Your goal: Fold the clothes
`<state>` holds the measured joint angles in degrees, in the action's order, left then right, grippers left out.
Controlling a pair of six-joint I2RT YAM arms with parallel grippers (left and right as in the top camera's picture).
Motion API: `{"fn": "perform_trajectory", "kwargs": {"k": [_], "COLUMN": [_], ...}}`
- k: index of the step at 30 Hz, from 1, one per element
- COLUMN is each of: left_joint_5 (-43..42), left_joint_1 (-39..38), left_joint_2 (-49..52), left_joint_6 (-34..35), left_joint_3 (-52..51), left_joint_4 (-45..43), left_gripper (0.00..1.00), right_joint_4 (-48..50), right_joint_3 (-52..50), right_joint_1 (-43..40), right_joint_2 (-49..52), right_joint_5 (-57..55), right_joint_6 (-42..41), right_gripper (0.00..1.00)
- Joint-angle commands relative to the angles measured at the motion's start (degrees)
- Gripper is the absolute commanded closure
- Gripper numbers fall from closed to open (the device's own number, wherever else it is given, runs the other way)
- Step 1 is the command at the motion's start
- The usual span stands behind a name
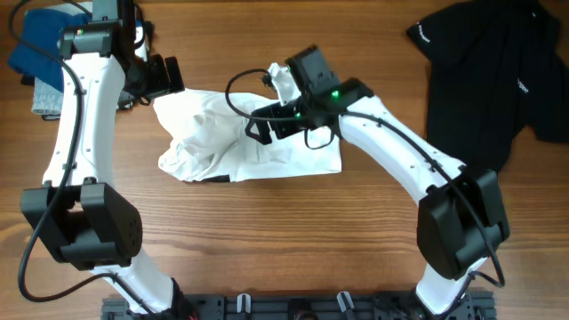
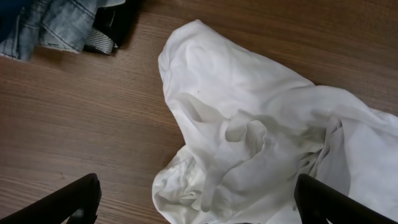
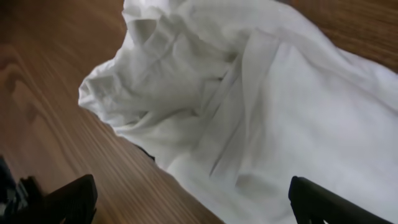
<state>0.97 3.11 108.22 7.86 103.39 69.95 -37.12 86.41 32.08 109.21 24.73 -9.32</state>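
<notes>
A crumpled white garment (image 1: pixel 240 147) lies on the wooden table in the middle. It fills much of the left wrist view (image 2: pixel 261 124) and the right wrist view (image 3: pixel 261 112). My left gripper (image 1: pixel 164 78) hovers above the garment's upper left corner, open and empty; its fingers (image 2: pixel 199 202) stand wide apart over the cloth. My right gripper (image 1: pixel 267 124) hovers above the garment's middle, open and empty; its fingers (image 3: pixel 193 199) are spread over the cloth's edge.
A black shirt (image 1: pixel 498 71) lies spread at the far right. A pile of blue and denim clothes (image 1: pixel 44 53) sits at the far left corner and shows in the left wrist view (image 2: pixel 56 25). Bare wood lies in front of the garment.
</notes>
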Motion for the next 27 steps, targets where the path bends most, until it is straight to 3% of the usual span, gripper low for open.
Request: {"fn": "perform_trajectory", "kwargs": {"k": [1, 5, 11, 16, 22, 27], "left_joint_5": [-0.8, -1.3, -9.5, -16.0, -16.9, -12.9], "left_joint_1": [0.2, 0.3, 1.1, 1.6, 1.6, 1.6], "left_joint_2": [0.8, 1.1, 6.5, 13.8, 17.1, 17.9], "left_joint_6": [0.1, -1.5, -18.4, -28.5, -34.1, -33.1], "left_joint_3": [0.0, -0.1, -2.7, -3.4, -5.3, -10.7], "left_joint_4": [0.1, 1.9, 2.5, 1.6, 0.7, -3.9], "left_gripper": [0.0, 0.0, 0.0, 0.0, 0.0, 0.0], "right_joint_4": [-2.4, -6.0, -13.0, -13.1, -13.3, -13.4], "right_joint_3": [4.5, 4.9, 4.9, 4.9, 4.9, 4.9], "right_joint_1": [0.1, -3.1, -12.9, -14.3, -14.3, -14.3], "right_joint_2": [0.8, 0.8, 0.8, 0.9, 0.9, 0.9], "right_joint_5": [-7.5, -11.9, -11.8, -12.0, -11.9, -11.9], "right_joint_6": [1.1, -3.3, -1.7, 0.6, 0.4, 0.4], "right_gripper": [0.01, 0.0, 0.0, 0.0, 0.0, 0.0]}}
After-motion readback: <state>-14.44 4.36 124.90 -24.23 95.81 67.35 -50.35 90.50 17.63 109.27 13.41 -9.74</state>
